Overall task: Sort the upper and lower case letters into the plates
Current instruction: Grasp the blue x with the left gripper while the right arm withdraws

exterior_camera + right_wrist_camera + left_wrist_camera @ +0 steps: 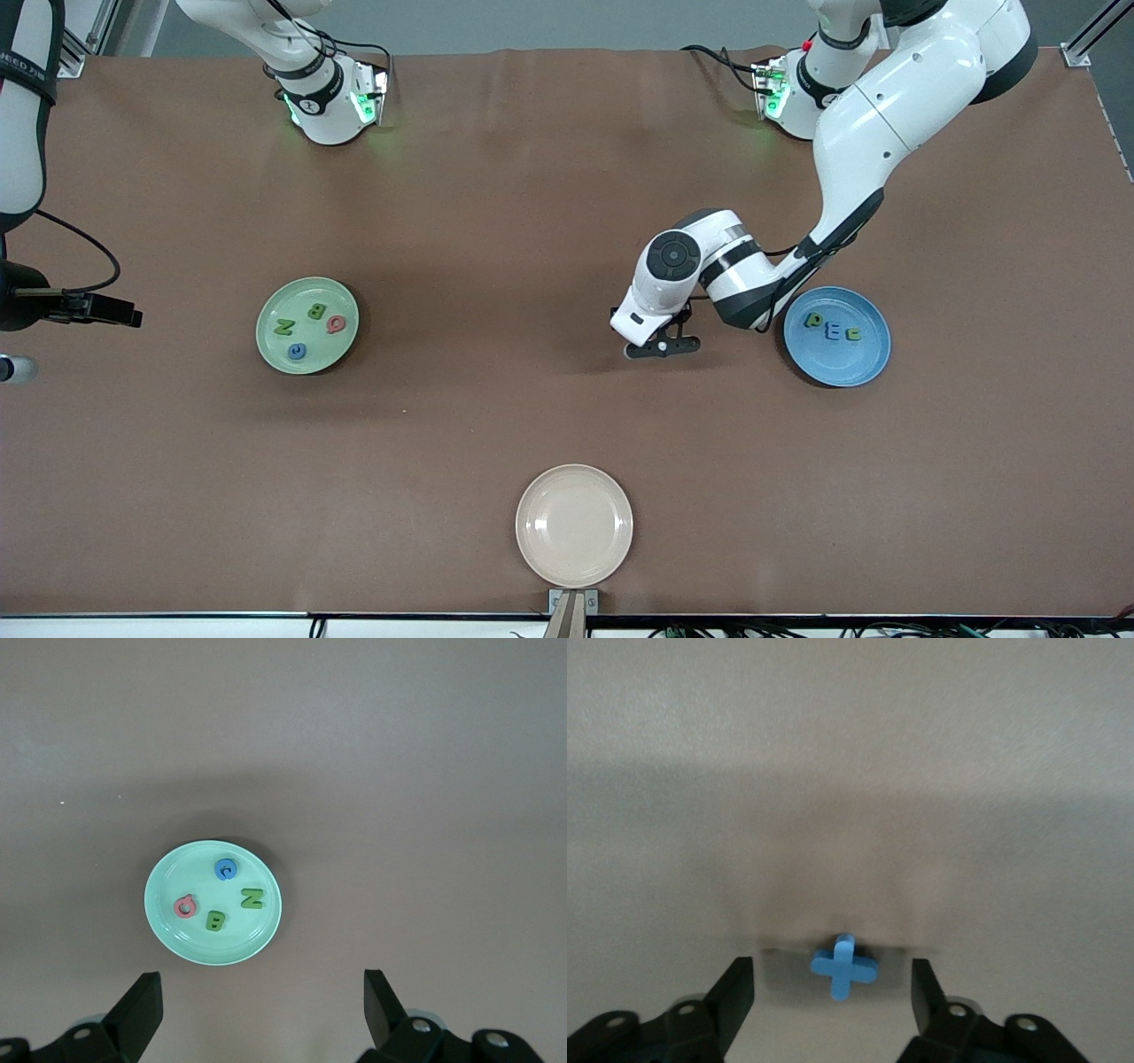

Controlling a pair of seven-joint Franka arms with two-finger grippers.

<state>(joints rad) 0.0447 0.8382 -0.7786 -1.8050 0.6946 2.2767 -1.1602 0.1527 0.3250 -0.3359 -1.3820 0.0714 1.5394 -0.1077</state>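
My left gripper (660,347) is low over the bare table, between the two plates and beside the blue plate (837,363). In the left wrist view it (831,979) is open, with a blue cross-shaped letter (844,967) lying on the table between the fingers, untouched. The front view hides that letter. The blue plate holds a green p (811,320), a blue letter (832,330) and a green c (852,334). The mint plate (266,346) holds a green N (283,326), green B (314,311), red Q (336,324) and a blue letter (297,351). My right gripper (261,979) is open, empty, high above the table beside the mint plate (257,930).
A cream-beige plate (574,525) with nothing in it stands near the table's edge closest to the front camera, midway along. The right arm (18,106) hangs at the right arm's end of the table and is still moving.
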